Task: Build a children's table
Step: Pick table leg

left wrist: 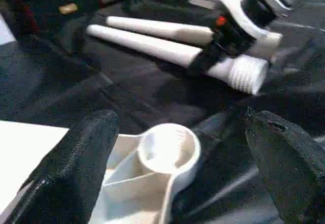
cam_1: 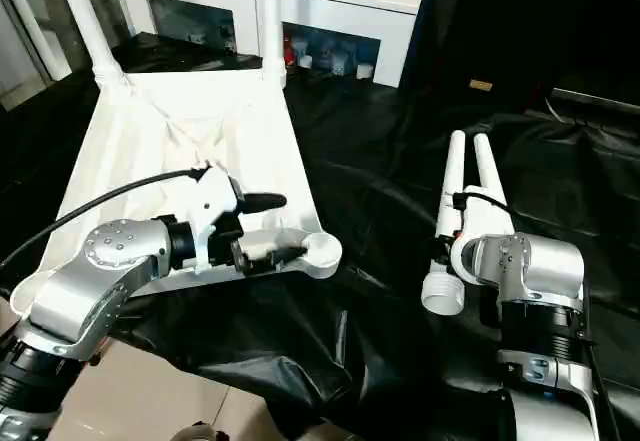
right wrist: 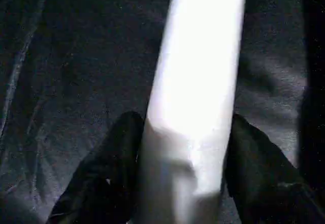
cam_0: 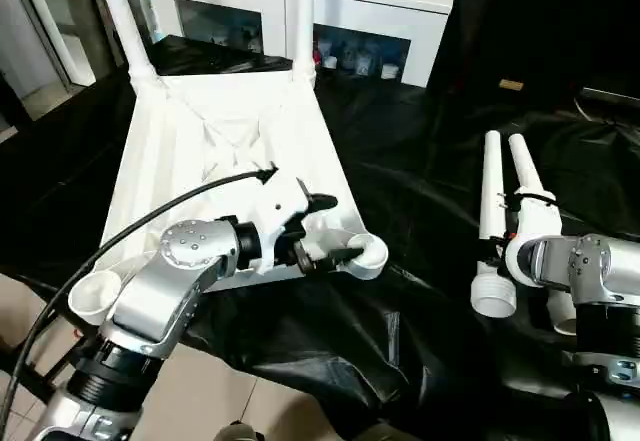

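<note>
Looking down from my head, the white ribbed plastic tabletop (cam_0: 235,161) lies upside down on the black sheet with two legs already standing at its far corners; my left pincer (cam_0: 328,229) gapes wide beside the near empty round corner socket (cam_0: 366,252). My left wrist view shows that socket (left wrist: 167,149) waiting. My right wrist view shows my right pincer (right wrist: 185,183) closing around a white tapered tube leg (right wrist: 198,82); its ends are cut off. I judge lifting and threading it comes next.

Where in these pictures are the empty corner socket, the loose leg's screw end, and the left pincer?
empty corner socket (left wrist: 167,149), left wrist view, on its round cup.
loose leg's screw end (cam_0: 494,293), left eye view, on the threaded tip.
left pincer (cam_0: 332,228), left eye view, between its fingertips.
</note>
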